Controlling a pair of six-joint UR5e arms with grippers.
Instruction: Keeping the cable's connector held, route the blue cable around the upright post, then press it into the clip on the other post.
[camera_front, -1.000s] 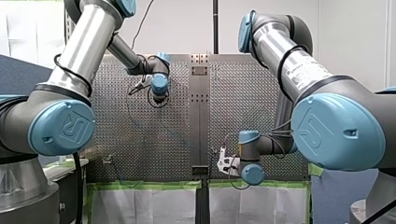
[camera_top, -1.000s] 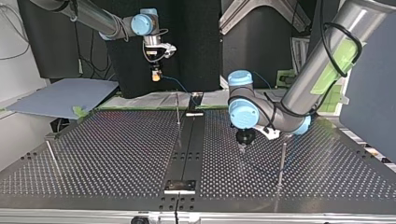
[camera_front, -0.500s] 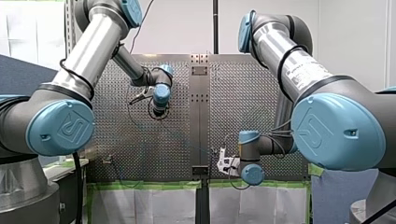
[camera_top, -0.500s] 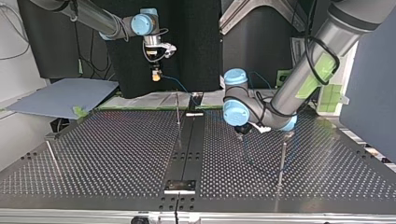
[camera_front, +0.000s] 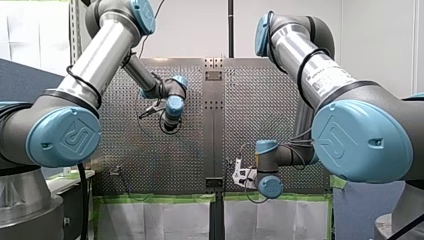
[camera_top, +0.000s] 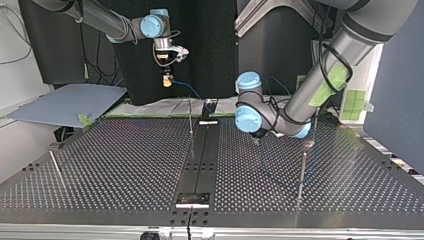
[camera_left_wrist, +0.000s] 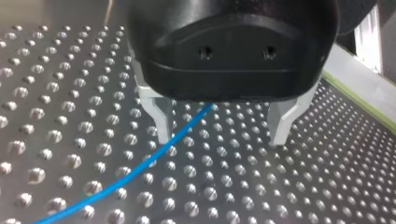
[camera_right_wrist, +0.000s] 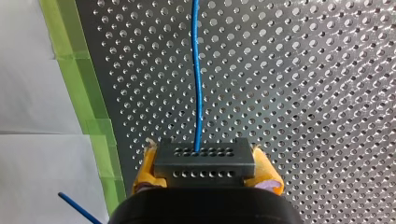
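Right hand (camera_right_wrist: 206, 166): clamping its yellow pads (camera_right_wrist: 145, 167) on both sides of the connector (camera_right_wrist: 205, 157), a dark block with rows of small holes; hanging high over the far edge of the counter (camera_top: 125, 160) at the top view's left.
Cable (camera_right_wrist: 197, 84): leaving the middle of the connector's face and running straight ahead of the right hand over the counter's holes; thin and blue, showing only faintly in the top view, sloping down from the right hand toward the counter's middle.
Left hand (camera_left_wrist: 219, 134): standing with its metal fingers (camera_left_wrist: 158, 117) apart, gripping nothing; pointing down with the tips close over the counter.
Cable at the left hand: passing between the fingers, lying right beside one and well apart from the other, then trailing away across the counter; touching that finger or not, cannot tell.
Left hand's place: sitting right of centre in the top view, between the thin post (camera_top: 190, 117) near the counter's middle and the second post (camera_top: 302, 167) further to that view's right.
Cable and posts: bending around either one or not, cannot tell.
Tape (camera_right_wrist: 77, 65): green, running along the counter's edge beside the right hand, bordering white paper (camera_right_wrist: 32, 93).
Paper: lying below a short blue stretch of cable that hangs in the air close beside the right hand.
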